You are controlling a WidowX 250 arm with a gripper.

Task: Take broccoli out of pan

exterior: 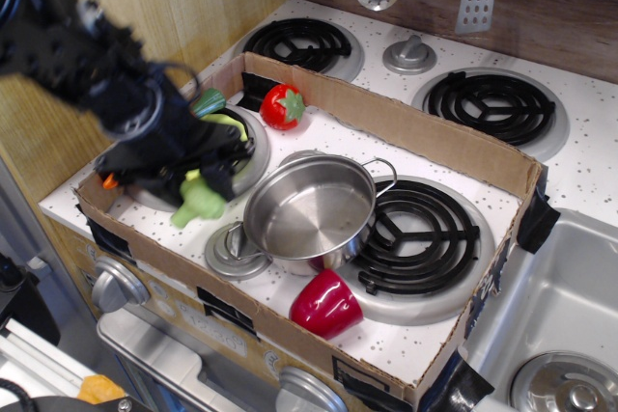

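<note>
Broccoli, a small light-green plastic floret (198,200), hangs clamped in the black gripper (198,183) outside and left of the shiny round steel pan (311,211), over the speckled stovetop (406,335) beside the grey plate (249,154) inside the cardboard box (425,142).

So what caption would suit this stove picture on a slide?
Gripper holding the broccoli beside the empty pan on a toy stove.
</note>
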